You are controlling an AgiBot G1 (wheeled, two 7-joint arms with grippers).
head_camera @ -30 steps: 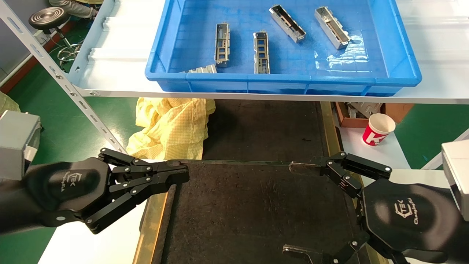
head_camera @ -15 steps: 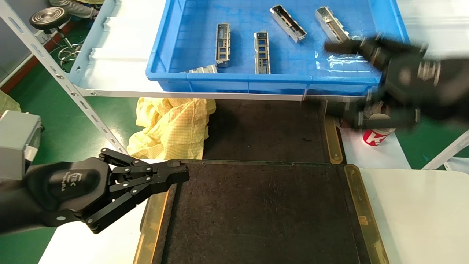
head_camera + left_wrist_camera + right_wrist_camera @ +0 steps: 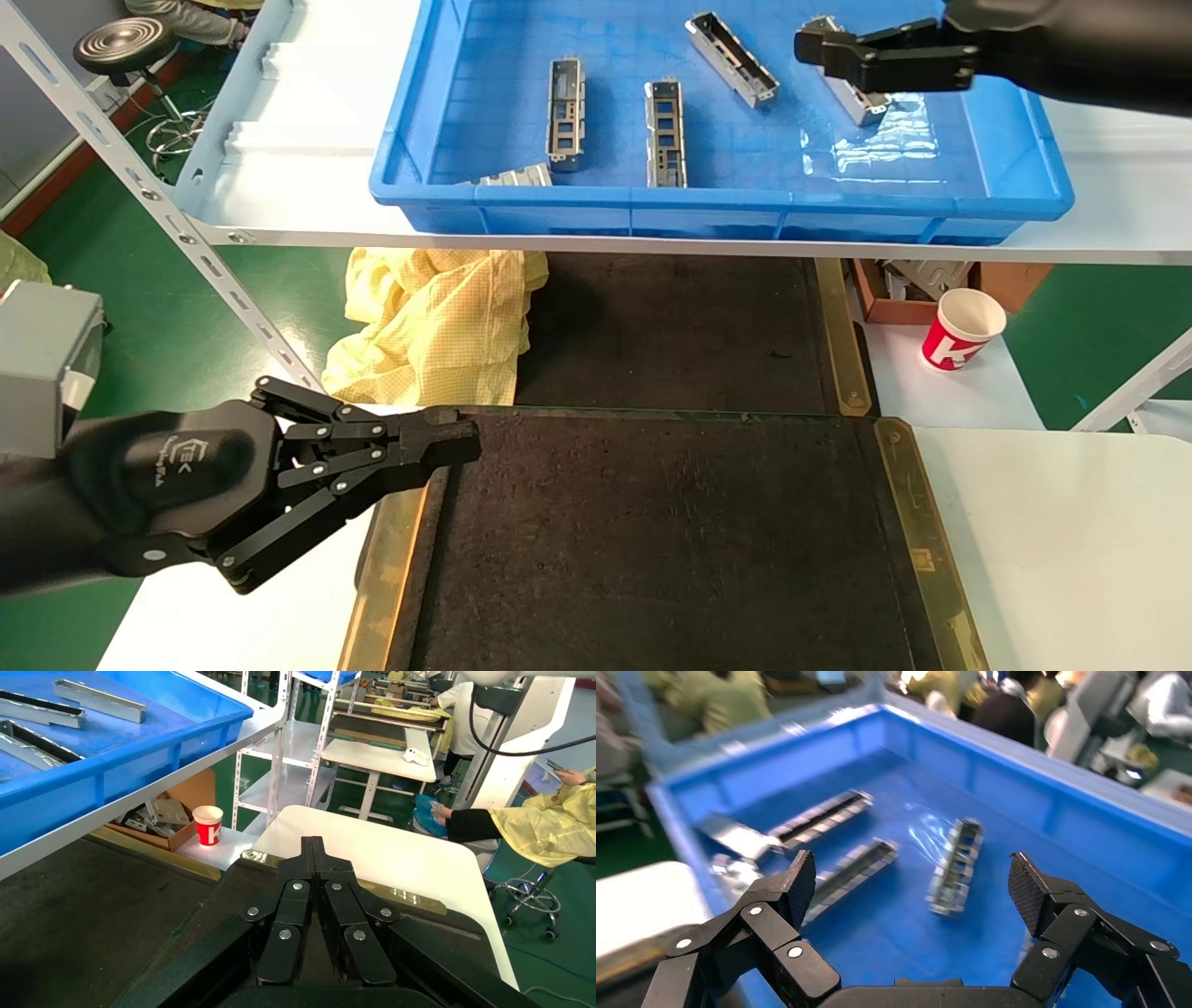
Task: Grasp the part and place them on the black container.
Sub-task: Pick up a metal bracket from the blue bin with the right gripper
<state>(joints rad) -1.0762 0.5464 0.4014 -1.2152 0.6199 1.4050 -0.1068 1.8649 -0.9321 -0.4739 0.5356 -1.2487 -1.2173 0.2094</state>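
Several grey metal parts lie in the blue bin (image 3: 717, 200): three in the middle, one at the near left edge, and one (image 3: 861, 107) partly hidden under my right gripper (image 3: 824, 51). That gripper hovers open and empty over the bin's far right; in the right wrist view (image 3: 912, 881) a part (image 3: 954, 867) lies just ahead between its jaws. The black container (image 3: 652, 540) is bare in front of me. My left gripper (image 3: 456, 438) is shut and empty at the container's far left corner, also seen in the left wrist view (image 3: 312, 846).
The blue bin sits on a white shelf above the container. A yellow cloth (image 3: 438, 317) lies under the shelf at left. A red and white paper cup (image 3: 962, 328) and a cardboard box (image 3: 894, 284) stand at right. A slanted metal post (image 3: 140, 177) runs at left.
My right arm has risen from the black container's right side up to the blue bin, its gripper still open. The left arm has not moved.
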